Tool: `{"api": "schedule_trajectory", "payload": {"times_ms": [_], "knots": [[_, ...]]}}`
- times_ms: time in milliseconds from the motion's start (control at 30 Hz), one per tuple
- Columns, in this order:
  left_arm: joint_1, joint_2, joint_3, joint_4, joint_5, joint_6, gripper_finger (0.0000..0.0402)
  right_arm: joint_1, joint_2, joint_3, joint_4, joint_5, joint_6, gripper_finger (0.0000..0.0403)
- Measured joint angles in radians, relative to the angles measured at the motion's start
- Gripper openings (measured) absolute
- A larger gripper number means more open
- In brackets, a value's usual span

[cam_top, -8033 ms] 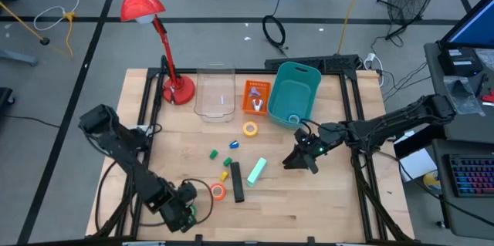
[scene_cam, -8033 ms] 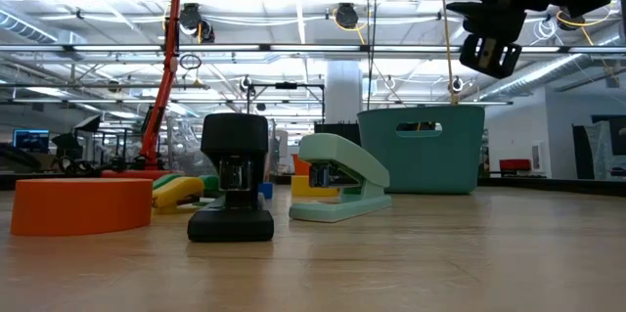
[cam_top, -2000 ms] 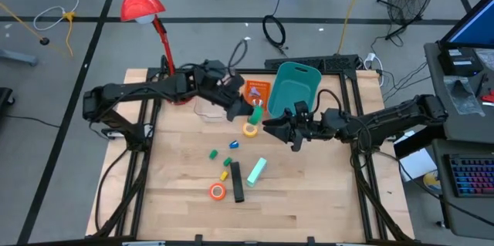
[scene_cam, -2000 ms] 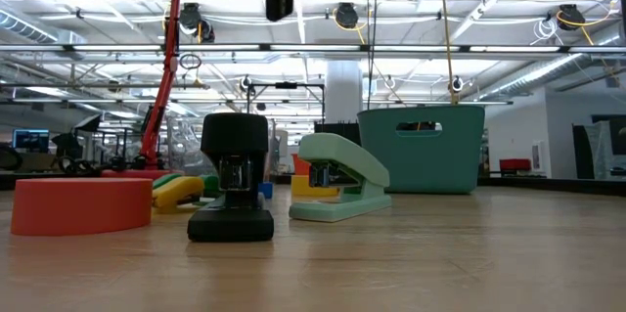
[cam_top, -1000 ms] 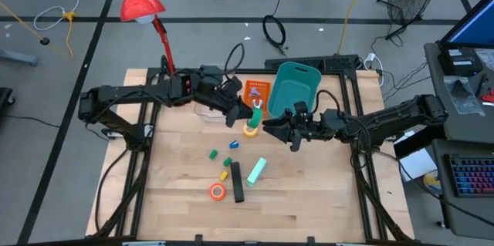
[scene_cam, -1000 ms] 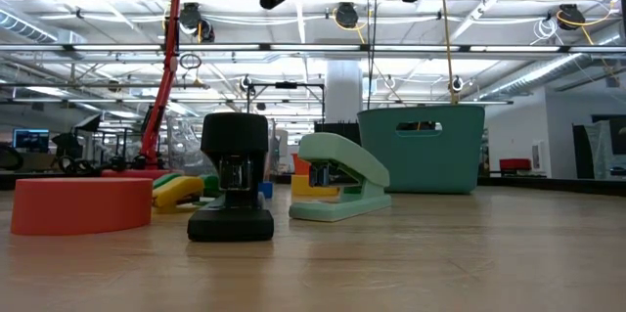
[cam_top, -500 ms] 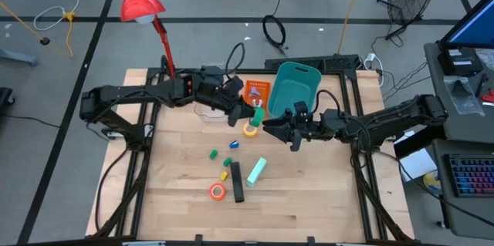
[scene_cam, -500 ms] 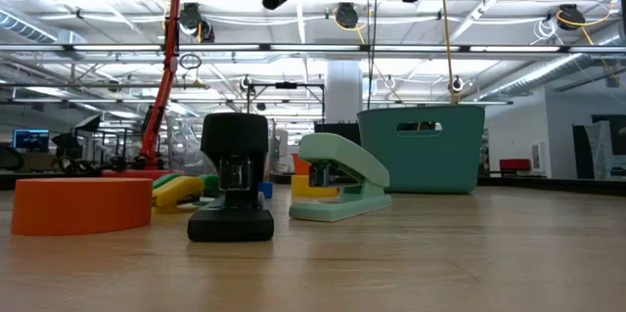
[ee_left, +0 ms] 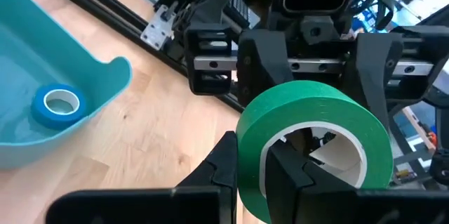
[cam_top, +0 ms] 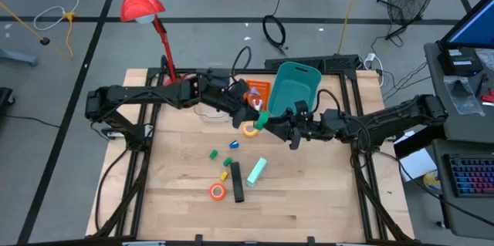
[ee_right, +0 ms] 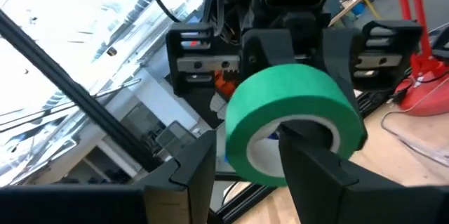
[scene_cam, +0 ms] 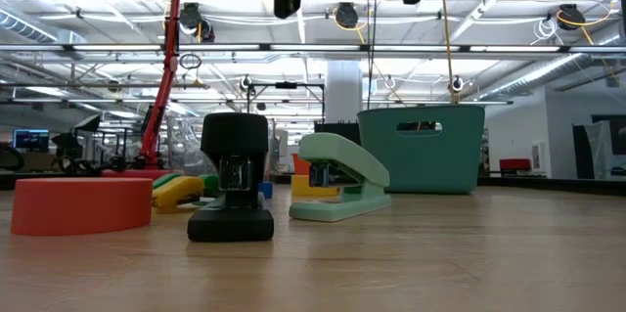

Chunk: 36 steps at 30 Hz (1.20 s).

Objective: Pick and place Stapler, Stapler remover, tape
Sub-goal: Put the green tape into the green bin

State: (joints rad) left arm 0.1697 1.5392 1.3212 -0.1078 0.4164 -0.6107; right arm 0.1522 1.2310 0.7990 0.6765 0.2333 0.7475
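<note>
1. Orange first: the wide orange tape roll (cam_top: 218, 191) lies flat nearest you. The black upright stapler (cam_top: 237, 182) is just to its right, and the mint-green plastic stapler (cam_top: 256, 170) is a little farther right again. All three rest on the wooden table (cam_top: 324, 200), untouched.
2. Farther in, the yellow tape ring (cam_top: 250, 129) lies flat on the wood, almost under the two grippers.
3. Above it hangs the green tape ring with the pale core (ee_left: 316, 112), off the table and just near of the teal plastic bin (cam_top: 293, 92). The left gripper (ee_left: 252, 150) pinches the ring's wall, one finger inside the core and one outside.
4. The right gripper (ee_right: 252, 140) faces it with its fingers spread. One reaches into the core and the other stands clear of the outer face, so it isn't clamped yet.
5. You should find the ring light and stiff. Its outer face is likely slick and the band is narrow, so grip through the wall and keep off the left fingers.
6. Farthest, the blue tape ring (ee_left: 59, 104) already lies inside the bin.
</note>
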Motion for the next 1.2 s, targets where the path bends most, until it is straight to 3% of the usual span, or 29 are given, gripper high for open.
{"api": "schedule_trajectory", "payload": {"times_ms": [400,633,767,867,1033,1200], "knots": [[-0.015,0.000,0.000,-0.002,0.009,-0.004,0.0039,-0.004,0.000,0.001,0.002,-0.003,0.002,0.0070],[0.005,-0.004,0.000,-0.005,0.062,0.007,0.0133,-0.006,0.000,0.001,0.009,-0.003,0.028,0.0034],[0.054,-0.057,0.000,-0.076,0.108,0.038,0.0181,-0.008,0.000,0.001,0.065,0.008,0.056,0.0030],[0.095,-0.102,-0.001,-0.161,0.083,0.067,0.0200,-0.008,-0.015,0.001,0.070,0.022,0.087,0.0030],[0.132,-0.177,-0.001,-0.276,0.001,0.103,0.0208,-0.023,-0.098,0.003,-0.177,0.173,0.119,0.0028],[0.112,-0.227,-0.001,-0.404,-0.086,0.135,0.0208,-0.127,-0.221,0.003,-0.541,0.319,0.168,0.0028]]}}
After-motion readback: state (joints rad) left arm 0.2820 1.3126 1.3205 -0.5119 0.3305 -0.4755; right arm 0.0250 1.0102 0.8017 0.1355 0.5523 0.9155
